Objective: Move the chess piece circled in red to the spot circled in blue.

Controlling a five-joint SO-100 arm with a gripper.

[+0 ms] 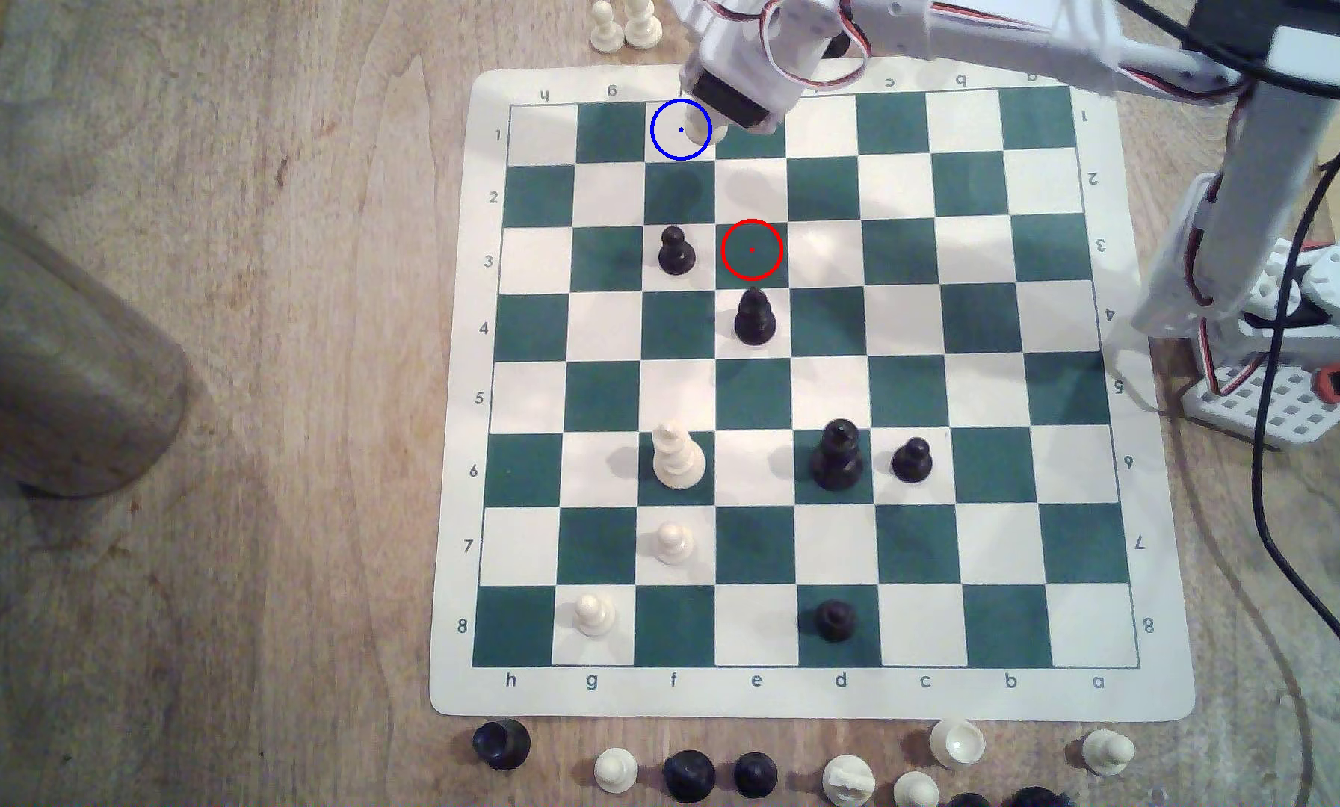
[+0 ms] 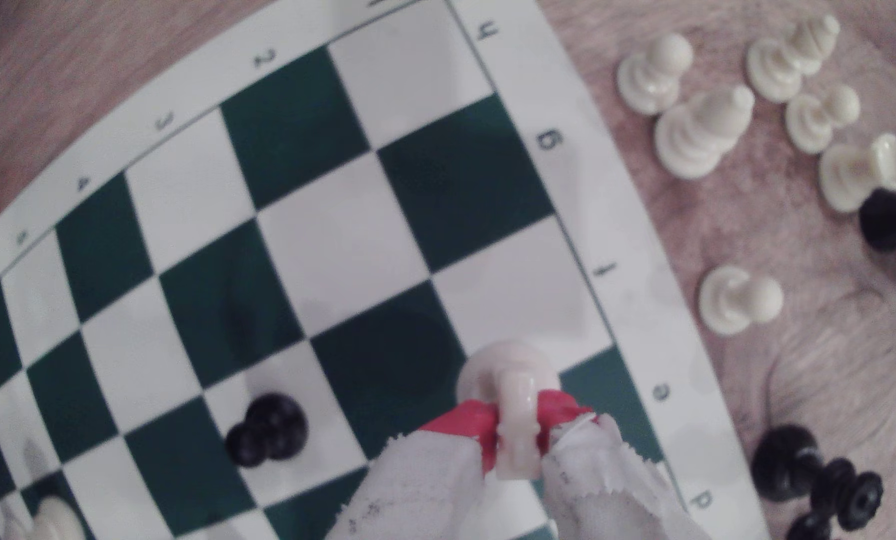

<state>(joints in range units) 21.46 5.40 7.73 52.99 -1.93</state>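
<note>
Wrist view: the gripper (image 2: 517,420) is closed on the chess piece (image 2: 517,415), its red fingertips (image 2: 466,420) pressing both sides of the piece. In the exterior view the piece (image 1: 699,132) is at about 12 o'clock on the board (image 1: 806,698), at the right edge of the blue ring of the spot (image 1: 670,143), partly outside it. The red-circled square (image 1: 752,250) is bare. I judge a short move left into the blue ring, lowering and release remain. There are no containers with contents here.
</note>
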